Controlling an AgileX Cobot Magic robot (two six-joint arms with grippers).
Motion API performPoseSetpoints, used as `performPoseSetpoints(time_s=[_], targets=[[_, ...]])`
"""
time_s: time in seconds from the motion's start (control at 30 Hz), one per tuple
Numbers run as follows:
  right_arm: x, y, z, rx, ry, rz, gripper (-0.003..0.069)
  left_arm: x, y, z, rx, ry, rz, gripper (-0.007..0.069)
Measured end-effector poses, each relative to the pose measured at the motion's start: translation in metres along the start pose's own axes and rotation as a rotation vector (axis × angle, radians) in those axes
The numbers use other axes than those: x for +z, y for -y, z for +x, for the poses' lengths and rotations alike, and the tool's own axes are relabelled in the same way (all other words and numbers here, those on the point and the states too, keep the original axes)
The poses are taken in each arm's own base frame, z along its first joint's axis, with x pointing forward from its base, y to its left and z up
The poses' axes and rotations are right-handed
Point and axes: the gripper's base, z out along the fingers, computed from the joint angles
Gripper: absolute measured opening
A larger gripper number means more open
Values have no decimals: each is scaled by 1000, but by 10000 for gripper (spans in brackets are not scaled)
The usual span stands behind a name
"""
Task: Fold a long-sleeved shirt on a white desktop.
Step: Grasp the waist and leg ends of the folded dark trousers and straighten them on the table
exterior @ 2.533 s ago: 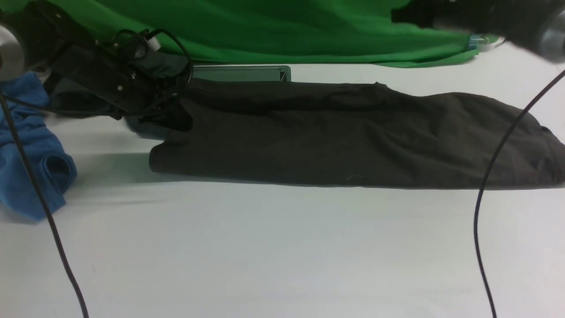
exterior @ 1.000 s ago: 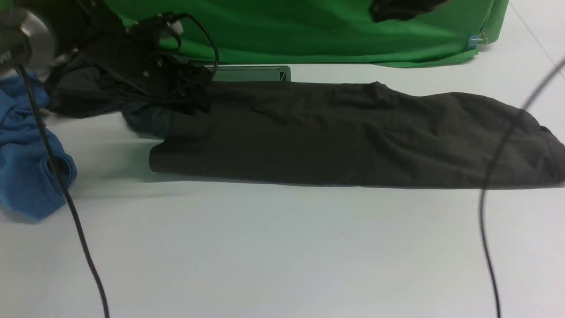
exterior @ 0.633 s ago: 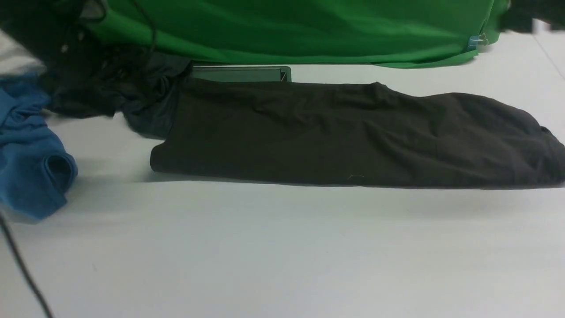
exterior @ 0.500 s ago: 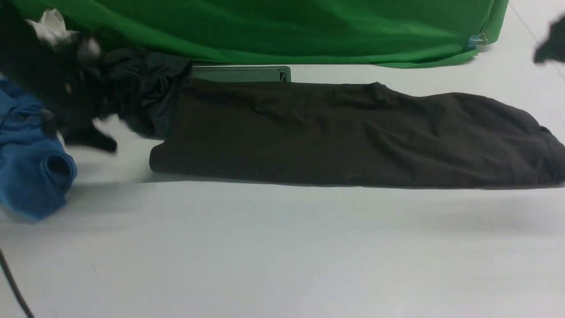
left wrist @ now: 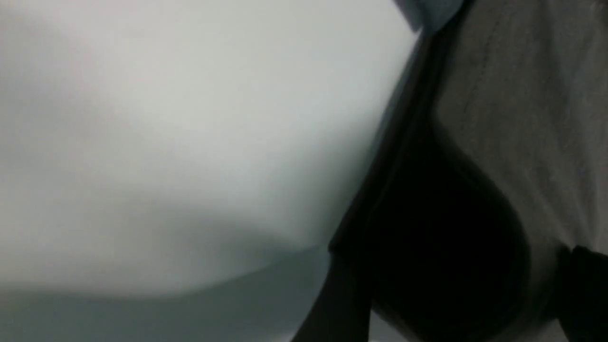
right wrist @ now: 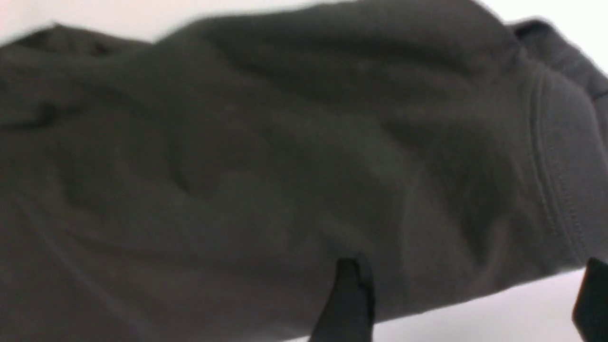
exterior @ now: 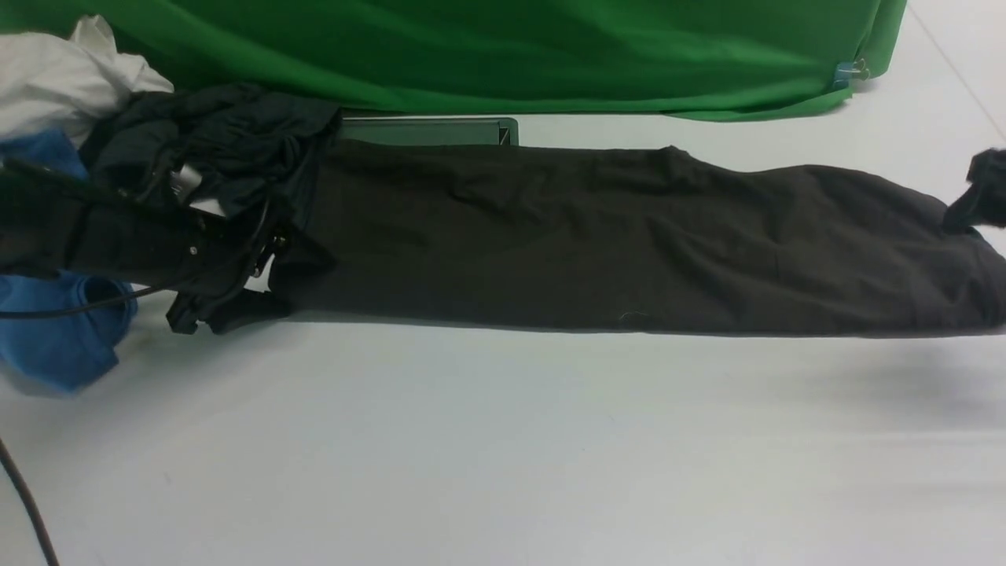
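The long-sleeved shirt (exterior: 629, 236) lies on the white desktop (exterior: 503, 440) as one long dark charcoal-brown strip running left to right. My left gripper (exterior: 267, 287) sits low at the strip's near left corner. In the left wrist view its fingers (left wrist: 339, 304) stand wide apart, open, with the shirt's (left wrist: 522, 95) dark end between them. Only the tip of my right gripper (exterior: 978, 192) shows, at the strip's right end. In the right wrist view the right gripper (right wrist: 470, 304) is open, its fingers (right wrist: 349, 299) spread over the shirt's (right wrist: 285, 142) hemmed edge, holding nothing.
A blue garment (exterior: 55, 346), a dark teal-grey garment (exterior: 228, 134) and a white cloth (exterior: 55, 79) are piled at the far left. A green backdrop (exterior: 503, 47) hangs along the back, with a silver-framed hatch (exterior: 424, 131) before it. A black cable (exterior: 23, 503) crosses the near left corner.
Both arms swung away from the back and came down. The left gripper moved a little lower and nearer, to the shirt's near left corner. The right gripper dropped to the shirt's right end.
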Motion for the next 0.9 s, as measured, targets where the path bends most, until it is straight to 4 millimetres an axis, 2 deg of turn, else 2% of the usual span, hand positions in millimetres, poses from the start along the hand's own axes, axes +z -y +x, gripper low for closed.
performPoseSetpoints(time_s=[0.2, 0.33, 0.4, 0.53, 0.67, 0.77, 0.87, 0.9], targets=[[29, 10, 7, 24, -95, 19, 601, 1, 1, 0, 42, -5, 10, 583], [33, 27, 5, 70, -104, 37, 601, 2, 0, 1, 77, -11, 11, 534], [29, 43, 1, 110, -95, 54, 601, 3, -2, 1, 89, -14, 10, 470], [20, 74, -3, 169, -78, 83, 601, 5, -5, 1, 113, -19, -3, 279], [22, 82, -4, 178, -72, 69, 594, 7, -7, 2, 115, -26, -12, 69], [30, 80, -4, 180, -71, 44, 591, 8, -8, 2, 113, -28, -12, 41], [44, 80, -1, 196, -86, 28, 591, 8, -8, 2, 116, -28, -13, 41], [55, 81, 1, 210, -99, 24, 591, 8, -8, 2, 119, -28, -15, 41]])
